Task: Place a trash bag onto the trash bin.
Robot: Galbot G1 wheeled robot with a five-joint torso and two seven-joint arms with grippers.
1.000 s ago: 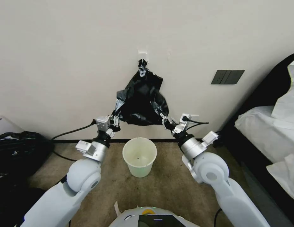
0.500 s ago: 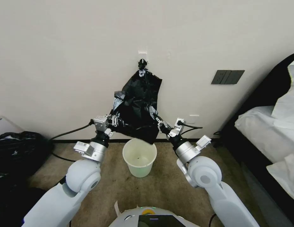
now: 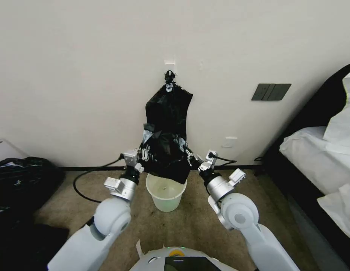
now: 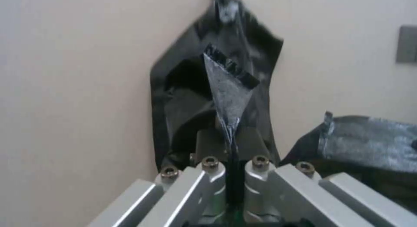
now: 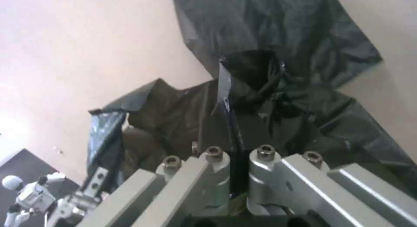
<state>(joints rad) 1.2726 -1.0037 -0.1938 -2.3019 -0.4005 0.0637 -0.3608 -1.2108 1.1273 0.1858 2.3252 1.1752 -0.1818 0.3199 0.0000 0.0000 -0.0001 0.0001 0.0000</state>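
Black, thin, glossy, crinkled plastic trash bag (image 3: 168, 162) hangs stretched between the two grippers, its lower edge draped just over the far rim of the small round cream-white plastic trash bin (image 3: 166, 194), which stands on the brown carpet (image 3: 190, 222). The left gripper (image 3: 143, 154) is clamped tight on the bag's left edge; in the left wrist view a pinched fold of black film (image 4: 229, 90) rises from between its closed fingers. The right gripper (image 3: 190, 157) is likewise closed on the bag's right edge, the plastic (image 5: 260, 99) bunched between its fingers in the right wrist view. Above the held bag, a flat black bag bundle (image 3: 169, 109) hangs by its knotted top from a white wall hook (image 3: 169, 67) on the cream wall (image 3: 88, 75).
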